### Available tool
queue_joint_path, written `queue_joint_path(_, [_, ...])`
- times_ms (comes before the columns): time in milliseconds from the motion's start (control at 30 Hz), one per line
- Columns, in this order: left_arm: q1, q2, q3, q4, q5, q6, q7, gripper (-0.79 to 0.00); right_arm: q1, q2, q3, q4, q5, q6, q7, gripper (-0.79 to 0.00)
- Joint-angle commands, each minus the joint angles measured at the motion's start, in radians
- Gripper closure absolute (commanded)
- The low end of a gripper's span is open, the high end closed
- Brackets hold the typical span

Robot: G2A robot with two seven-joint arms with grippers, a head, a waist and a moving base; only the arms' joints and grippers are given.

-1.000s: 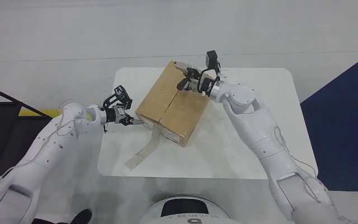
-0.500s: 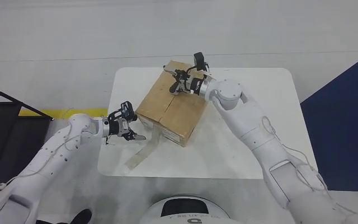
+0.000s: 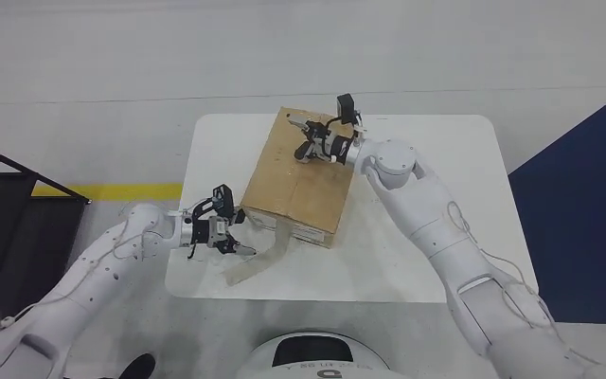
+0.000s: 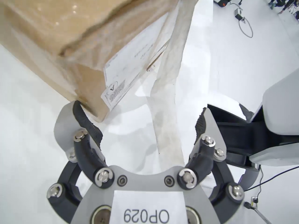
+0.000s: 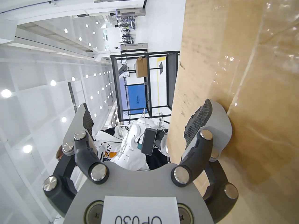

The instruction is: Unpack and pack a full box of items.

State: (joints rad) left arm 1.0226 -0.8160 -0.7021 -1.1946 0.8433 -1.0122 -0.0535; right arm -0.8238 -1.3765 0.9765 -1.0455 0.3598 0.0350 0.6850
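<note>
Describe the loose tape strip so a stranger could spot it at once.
On the white table sits a cardboard box. From its robot-facing side a pale, crumpled tape strip trails across the tabletop. Unlike the flat white label beside it, it hangs loose.

The right gripper stands with its jaws wide apart, one finger's smooth outer side towards the flat face of the brown, tape-sealed cardboard box.

White rounded table on a pale grey floor; yellow floor line to its left, dark blue panel to its right. Background: black metal rack carrying a small carton.
</note>
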Motion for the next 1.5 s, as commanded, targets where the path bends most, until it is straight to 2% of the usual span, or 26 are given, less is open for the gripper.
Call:
queue_joint_path(0, [-0.022,0.006,0.001,0.011,-0.008,0.000,-0.022,-0.785,-0.004,0.001,0.004,-0.001,-0.001,-0.003,0.004,-0.785])
queue_joint_path(67, [-0.029,0.008,-0.020,0.031,0.006,0.021,-0.009,-0.785,-0.006,0.001,0.006,-0.003,-0.004,-0.003,0.006,-0.785])
queue_joint_path(167, [-0.019,0.008,-0.056,0.035,0.003,0.136,0.041,-0.785,-0.007,0.002,0.009,-0.005,-0.008,-0.003,0.010,-0.785])
queue_joint_path(267, [-0.014,0.009,-0.080,0.030,-0.018,0.148,0.054,-0.785,-0.007,0.002,0.014,-0.002,-0.010,-0.011,0.019,-0.785])
queue_joint_path(367, [-0.008,0.012,-0.091,0.020,-0.010,0.116,0.030,-0.785,-0.010,0.005,0.026,0.003,-0.006,-0.024,0.030,-0.785])
queue_joint_path(467, [0.005,0.021,-0.097,0.024,0.010,0.001,0.001,-0.785,-0.012,0.007,0.037,0.005,-0.003,-0.030,0.040,-0.785])
queue_joint_path(533, [0.024,0.033,-0.090,0.012,-0.001,0.000,-0.010,-0.785,-0.013,0.008,0.040,0.005,-0.004,-0.031,0.043,-0.785])
queue_joint_path(633, [0.050,0.068,-0.091,-0.007,-0.026,0.000,-0.006,-0.785,-0.014,0.007,0.040,0.008,-0.004,-0.034,0.045,-0.785])
queue_joint_path(733, [0.089,0.120,-0.073,-0.067,-0.038,0.000,0.006,-0.785,-0.013,0.006,0.040,0.016,-0.002,-0.040,0.047,-0.785])
queue_joint_path(833, [0.106,0.177,-0.022,-0.150,-0.028,0.000,-0.015,-0.785,-0.012,0.006,0.044,0.028,0.003,-0.052,0.056,-0.785])
queue_joint_path(933, [0.092,0.220,0.046,-0.206,-0.051,0.000,-0.033,-0.785,-0.013,0.005,0.048,0.037,0.007,-0.064,0.060,-0.785])
queue_joint_path(1033, [0.051,0.239,0.113,-0.233,-0.099,0.000,-0.052,-0.785,-0.016,0.006,0.054,0.044,0.009,-0.074,0.063,-0.785])
queue_joint_path(1133, [-0.006,0.235,0.180,-0.229,-0.165,0.000,-0.084,-0.785,-0.023,0.007,0.061,0.051,0.013,-0.081,0.060,-0.785])
queue_joint_path(1233, [-0.069,0.216,0.259,-0.219,-0.246,0.000,-0.146,-0.785,-0.033,0.009,0.071,0.059,0.022,-0.088,0.058,-0.785])
queue_joint_path(1333, [-0.138,0.186,0.321,-0.181,-0.312,0.000,-0.215,-0.785,-0.041,0.011,0.082,0.065,0.028,-0.095,0.058,-0.785])
queue_joint_path(1467, [-0.206,0.135,0.366,-0.107,-0.369,0.000,-0.247,-0.785,-0.053,0.014,0.095,0.070,0.034,-0.105,0.060,-0.785])
